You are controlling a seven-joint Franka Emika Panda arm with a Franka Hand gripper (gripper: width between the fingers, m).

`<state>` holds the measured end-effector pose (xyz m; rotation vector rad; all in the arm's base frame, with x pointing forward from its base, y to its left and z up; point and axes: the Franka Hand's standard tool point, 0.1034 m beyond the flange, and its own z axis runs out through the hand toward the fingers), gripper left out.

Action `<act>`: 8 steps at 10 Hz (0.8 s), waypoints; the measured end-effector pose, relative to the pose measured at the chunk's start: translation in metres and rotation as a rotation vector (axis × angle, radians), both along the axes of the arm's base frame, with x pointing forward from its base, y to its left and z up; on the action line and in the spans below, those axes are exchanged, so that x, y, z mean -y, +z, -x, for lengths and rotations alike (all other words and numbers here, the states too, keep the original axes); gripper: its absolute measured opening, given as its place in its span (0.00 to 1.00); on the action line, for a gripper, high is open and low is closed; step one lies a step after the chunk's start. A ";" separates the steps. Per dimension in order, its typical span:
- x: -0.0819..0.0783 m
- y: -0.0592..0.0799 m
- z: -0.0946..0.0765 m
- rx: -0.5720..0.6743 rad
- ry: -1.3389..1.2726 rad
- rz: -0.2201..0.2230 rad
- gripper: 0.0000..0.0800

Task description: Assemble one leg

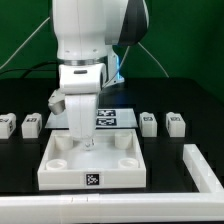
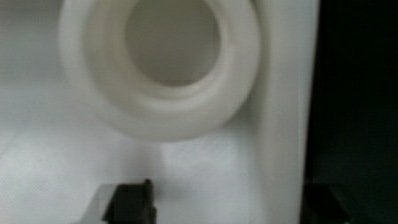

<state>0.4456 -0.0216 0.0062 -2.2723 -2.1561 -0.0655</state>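
Note:
Two legs (image 1: pixel 31 125) stand on the table at the exterior view's left and two more (image 1: pixel 149 122) at its right; each is a small white post with a tag. My gripper (image 1: pixel 87 143) hangs over the far part of the large white tray-like piece (image 1: pixel 90 168), away from all the legs. In the wrist view one round corner hole (image 2: pixel 157 60) of that piece fills the frame. My gripper (image 2: pixel 237 195) is open. One finger (image 2: pixel 128 200) is over the white surface and the other (image 2: pixel 347 200) over the dark table beside its edge. Nothing is held.
The marker board (image 1: pixel 112 117) lies behind the tray-like piece. A long white bar (image 1: pixel 205 165) lies at the exterior view's right. Another white strip (image 1: pixel 110 207) runs along the front edge.

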 end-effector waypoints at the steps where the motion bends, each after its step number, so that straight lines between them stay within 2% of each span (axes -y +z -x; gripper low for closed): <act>1: 0.000 0.000 0.000 0.000 0.000 0.000 0.31; 2: 0.000 0.000 0.000 -0.001 0.000 0.000 0.10; 3: 0.000 0.000 0.000 -0.001 -0.001 0.000 0.07; 8: 0.000 0.000 0.000 -0.001 -0.002 0.000 0.07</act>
